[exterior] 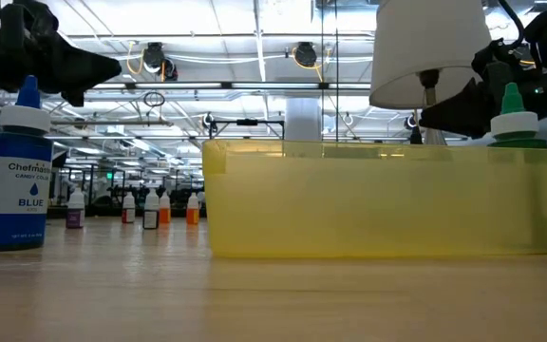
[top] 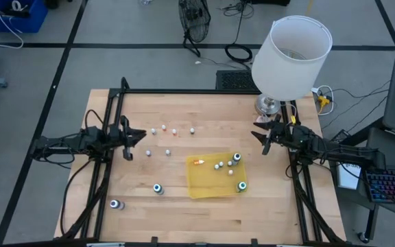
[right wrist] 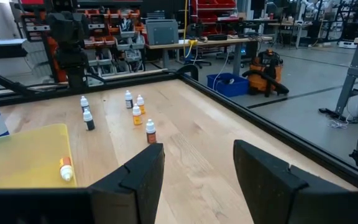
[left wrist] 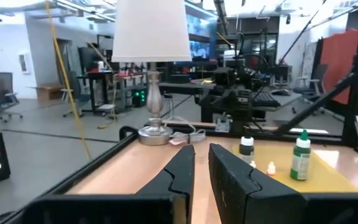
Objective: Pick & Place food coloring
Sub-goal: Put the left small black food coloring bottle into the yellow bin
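We see both arms at the desk edges. Left pincer is at the left side, fingers together, holding nothing. Right pincer is at the right side near the lamp, fingers apart, nothing between them. Food coloring is split: several bottles, one orange, sit in the yellow tray mid-desk. A loose row of small bottles stands behind the tray, two larger dark ones are left of it, towards the front. Blue Chefmaster bottle stands upright.

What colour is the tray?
Translucent yellow tray; the low view shows it best.
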You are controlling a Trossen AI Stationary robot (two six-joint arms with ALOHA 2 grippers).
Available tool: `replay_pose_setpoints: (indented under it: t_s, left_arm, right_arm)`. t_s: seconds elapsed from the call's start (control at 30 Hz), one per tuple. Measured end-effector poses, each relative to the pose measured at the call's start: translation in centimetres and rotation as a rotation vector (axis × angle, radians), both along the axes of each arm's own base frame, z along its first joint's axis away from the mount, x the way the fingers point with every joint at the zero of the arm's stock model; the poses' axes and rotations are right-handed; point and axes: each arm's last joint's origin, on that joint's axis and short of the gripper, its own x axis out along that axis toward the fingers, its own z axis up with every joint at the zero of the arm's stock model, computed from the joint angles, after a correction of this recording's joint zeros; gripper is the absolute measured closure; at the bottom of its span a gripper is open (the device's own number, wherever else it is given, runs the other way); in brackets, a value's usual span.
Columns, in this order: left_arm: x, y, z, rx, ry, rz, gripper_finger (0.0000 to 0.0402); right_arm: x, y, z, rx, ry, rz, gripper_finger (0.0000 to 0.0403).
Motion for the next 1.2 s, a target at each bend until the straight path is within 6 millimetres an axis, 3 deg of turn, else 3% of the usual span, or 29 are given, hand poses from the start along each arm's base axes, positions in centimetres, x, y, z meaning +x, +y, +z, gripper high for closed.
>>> replay_pose_setpoints:
  t_s: [0.2, 0.4, 0.53, 0.7, 0.9, 1.2]
  left_arm:
    - [-0.1, 0.2, 0.2, -0.187, -0.014, 0.034, 0.035]
    - [-0.5, 0.6, 3.3, -0.392, 0.122, 0.197, 0.034]
    - [0.9, 0.5, 6.3, -0.447, 0.256, 0.223, 0.0292]
    - [4.3, 0.4, 8.2, -0.479, 0.615, 0.257, 0.0211]
    - [7.7, -0.1, 6.7, -0.575, 1.089, 0.277, 0.0173]
    - [10.5, -0.2, 2.2, -0.56, 1.364, 0.326, 0.0196]
  right_arm:
    - [0.0, 0.0, 0.0, 0.0, 0.0, 0.0, 0.0222]
    - [0.0, 0.0, 0.0, 0.0, 0.0, 0.0, 0.0222]
    - [0.0, 0.0, 0.0, 0.0, 0.0, 0.0, 0.0222]
    - [0.0, 0.0, 0.0, 0.0, 0.001, -0.001, 0.0222]
    - [0.0, 0.0, 0.0, 0.0, 0.0, -0.001, 0.0222]
    - [0.0, 0.0, 0.0, 0.0, 0.001, 0.0, 0.0222]
